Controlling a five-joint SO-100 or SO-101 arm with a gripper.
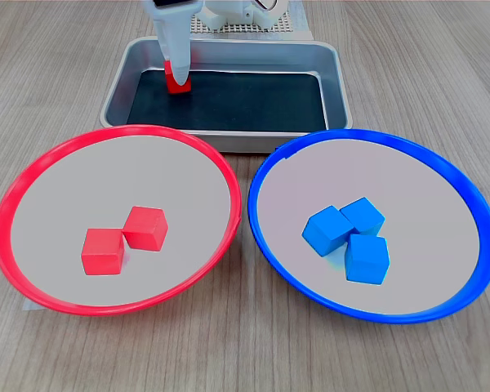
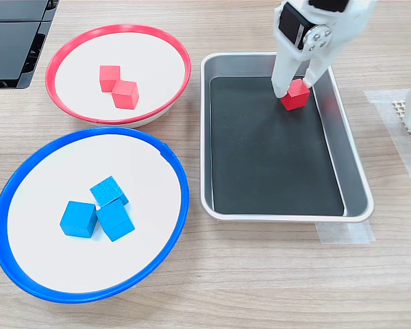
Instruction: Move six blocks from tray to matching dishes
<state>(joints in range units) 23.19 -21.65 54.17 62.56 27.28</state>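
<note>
So the tray point(image 1: 336, 86) point(image 2: 353, 175) is the thing to orient by here: a silver pan with a black bottom sitting on the wooden table point(image 1: 441, 49) point(image 2: 260, 288). The white gripper point(image 1: 178, 80) point(image 2: 296, 91) reaches down into it and has its fingers clamped on either side of the last red block point(image 1: 178, 83) point(image 2: 295, 94), which sits near 1 end of the tray, toward the corner closest to the arm's base. I can't tell if the block is resting on the black bottom or lifted just off it. Nothing else is in the tray besides that 1 block. Just beside the tray's long edge sit the 2 dishes. The red dish point(image 1: 33, 175) point(image 2: 68, 55) holds 2 red blocks point(image 1: 124, 239) point(image 2: 118, 86) touching each other at a corner, roughly in the middle of the dish. The blue dish point(image 1: 465, 196) point(image 2: 27, 171) holds 3 blue blocks point(image 1: 349, 237) point(image 2: 99, 209) bunched tight together, all touching, also near its middle. In the first exterior view the red dish is at the first exterior view's left and the blue dish beside it, rims nearly touching, with the tray behind both. In the second exterior view the dishes are to the left of the tray, red one farther up, blue one lower.
</note>
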